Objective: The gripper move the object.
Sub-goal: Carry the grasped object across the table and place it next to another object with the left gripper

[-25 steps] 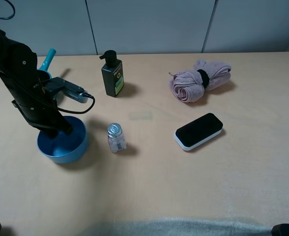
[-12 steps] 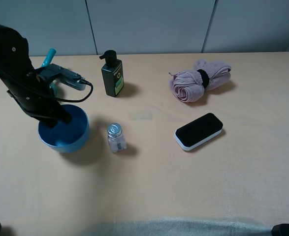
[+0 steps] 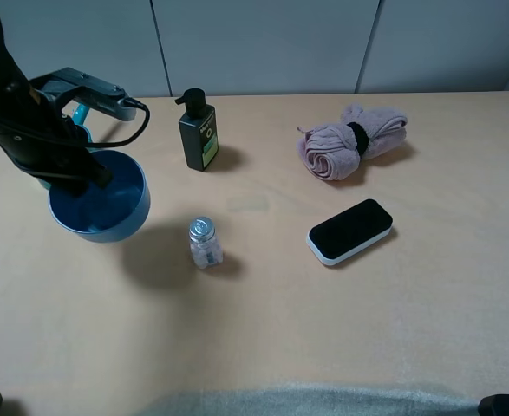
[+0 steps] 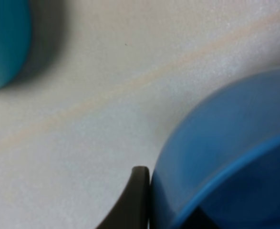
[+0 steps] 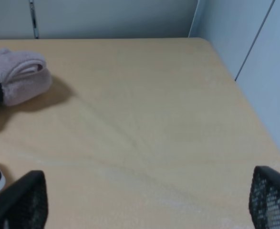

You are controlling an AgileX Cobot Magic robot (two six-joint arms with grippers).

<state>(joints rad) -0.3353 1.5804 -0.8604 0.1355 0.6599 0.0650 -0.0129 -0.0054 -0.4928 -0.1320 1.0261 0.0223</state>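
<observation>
Behind the blue bowl (image 3: 107,208), the left arm (image 3: 20,121) hides most of the teal pot (image 3: 80,115); the left wrist view shows the bowl (image 4: 235,152) blurred and cut off; the label on the bottle (image 3: 199,134) right of the bowl is unreadable

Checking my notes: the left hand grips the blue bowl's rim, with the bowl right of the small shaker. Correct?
No. The left hand grips the blue bowl by its rim, but the bowl is left of the small shaker, as the exterior high view shows.
</observation>
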